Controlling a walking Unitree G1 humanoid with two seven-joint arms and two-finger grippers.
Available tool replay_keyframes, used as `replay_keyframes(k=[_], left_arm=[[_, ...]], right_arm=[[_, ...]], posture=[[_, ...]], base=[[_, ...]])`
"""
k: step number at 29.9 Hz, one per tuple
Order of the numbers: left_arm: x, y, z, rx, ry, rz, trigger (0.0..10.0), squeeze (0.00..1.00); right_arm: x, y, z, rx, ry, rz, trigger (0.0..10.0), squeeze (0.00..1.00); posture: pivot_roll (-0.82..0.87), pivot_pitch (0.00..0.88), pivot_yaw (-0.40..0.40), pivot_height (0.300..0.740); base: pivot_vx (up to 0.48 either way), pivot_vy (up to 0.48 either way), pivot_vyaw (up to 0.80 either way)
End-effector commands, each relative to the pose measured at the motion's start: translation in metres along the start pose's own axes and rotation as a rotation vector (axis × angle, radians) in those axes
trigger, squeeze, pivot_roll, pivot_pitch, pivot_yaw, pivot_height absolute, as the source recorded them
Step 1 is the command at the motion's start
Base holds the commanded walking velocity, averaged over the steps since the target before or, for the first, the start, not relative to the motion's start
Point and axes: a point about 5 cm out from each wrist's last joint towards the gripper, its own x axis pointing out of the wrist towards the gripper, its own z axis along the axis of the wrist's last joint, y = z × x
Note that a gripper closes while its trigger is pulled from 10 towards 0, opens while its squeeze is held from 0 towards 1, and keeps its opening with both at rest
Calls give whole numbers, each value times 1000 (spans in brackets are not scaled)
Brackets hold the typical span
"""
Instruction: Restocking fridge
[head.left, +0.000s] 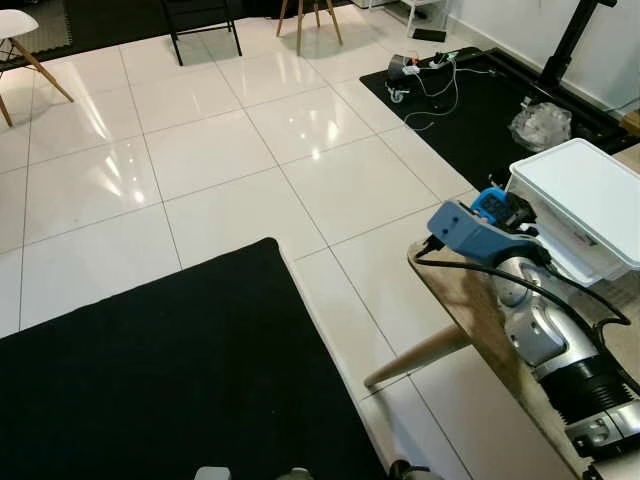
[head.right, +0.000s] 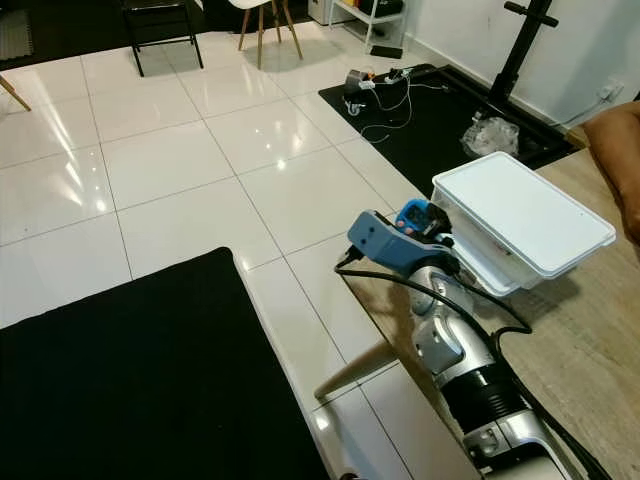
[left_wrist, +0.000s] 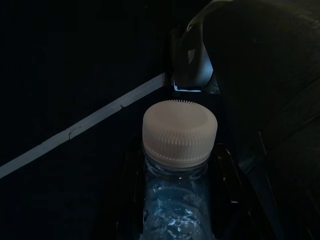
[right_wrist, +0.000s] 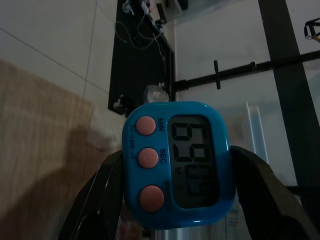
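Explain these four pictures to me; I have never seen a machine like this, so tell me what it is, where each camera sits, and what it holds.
This is a walking humanoid robot. The two wide pictures come from its head, looking down at a tiled floor, a black mat and a wooden table. On the table lies a white lidded box. The silver right arm reaches over the table. Its wrist camera shows the right gripper with its fingers closed on a blue digital timer. The dark picture is the left wrist camera: the left gripper holds a water bottle by its neck, below the white cap.

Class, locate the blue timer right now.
The blue timer sits clamped in the right gripper, on the robot's right, above the wooden table beside the white lidded box.
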Motion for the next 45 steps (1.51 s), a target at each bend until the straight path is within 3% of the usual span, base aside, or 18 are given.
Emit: replay_keyframes(k=[1, 3, 4, 5, 6, 10, 19, 28, 31, 32, 33, 34, 39, 40, 41, 42, 43, 45], left_arm=[[5, -17, 3, -19, -26, -58, 10000, 0], [5, -17, 3, -19, -26, -57, 10000, 0], [5, -17, 3, -19, -26, -57, 10000, 0], [5, -17, 3, -19, -26, -56, 10000, 0], [5, -17, 3, -19, -27, -56, 10000, 0], [5, -17, 3, -20, -27, -56, 10000, 0], [5, -18, 2, -21, -28, -59, 10000, 0], [5, -17, 2, -22, -26, -57, 10000, 0], [5, -17, 2, -26, -29, -58, 10000, 0], [5, -17, 1, -29, -30, -58, 10000, 0], [5, -17, 1, -31, -30, -58, 10000, 0], [5, -17, 1, -31, -30, -58, 10000, 0], [4, -17, 2, -33, -33, -60, 10000, 0], [4, -17, 2, -33, -33, -60, 10000, 0], [4, -17, 2, -33, -33, -60, 10000, 0], [5, -17, 2, -31, -32, -61, 10000, 0], [5, -17, 2, -31, -32, -61, 10000, 0], [5, -17, 3, -31, -32, -60, 10000, 0]], right_arm=[[-3, 1, -4, -11, 12, 5, 10000, 24], [-3, 1, -4, -13, 14, 7, 10000, 47], [-3, 1, -4, -17, 17, 9, 10000, 220], [-3, 1, -5, -18, 19, 11, 10000, 267], [-3, 2, -5, -17, 24, 19, 10000, 573], [-3, 2, -6, -15, 27, 26, 10000, 612], [-4, 4, -8, -25, 35, 33, 10000, 518], [-5, 7, -8, -26, 48, 69, 10000, 502], [-10, 10, -13, -23, 87, 159, 10000, 455], [-15, 13, -15, -45, 98, 240, 10000, 376], [-19, 9, -12, -35, 93, 287, 10000, 43], [-19, 9, -12, -35, 93, 287, 10000, 43], [-27, -25, 19, 142, -43, 352, 10000, 0], [-28, -30, 29, 234, -90, 381, 10000, 0], [-28, -30, 29, 234, -90, 381, 10000, 0], [-33, -32, 50, 451, -212, 467, 10000, 0], [-33, -32, 50, 451, -212, 467, 10000, 0], [-40, -29, 68, 634, -320, 565, 10000, 0]], posture=[[-61, 215, -29, 740], [-61, 215, -29, 740], [-59, 211, -30, 740], [-59, 211, -30, 740], [-58, 209, -31, 740], [-58, 209, -31, 740], [-58, 210, -35, 740], [-58, 213, -32, 740], [-56, 215, -32, 740], [-55, 211, -32, 740], [-53, 213, -34, 740], [-53, 213, -34, 740], [-59, 212, -32, 740], [-59, 212, -32, 740], [-59, 212, -32, 740], [-59, 212, -32, 740], [-59, 212, -32, 740], [-74, 201, -39, 740]], base=[[0, 0, 0], [0, 0, 0], [0, 0, 0], [0, 0, 0], [0, 0, 0], [0, 0, 0], [0, 0, 0], [0, 0, 0], [0, 0, 0], [0, 0, 0], [0, 0, 0], [0, 0, 0], [0, 0, 0], [0, 0, 0], [0, 0, 0], [0, 0, 0], [0, 0, 0], [0, 0, 0]])
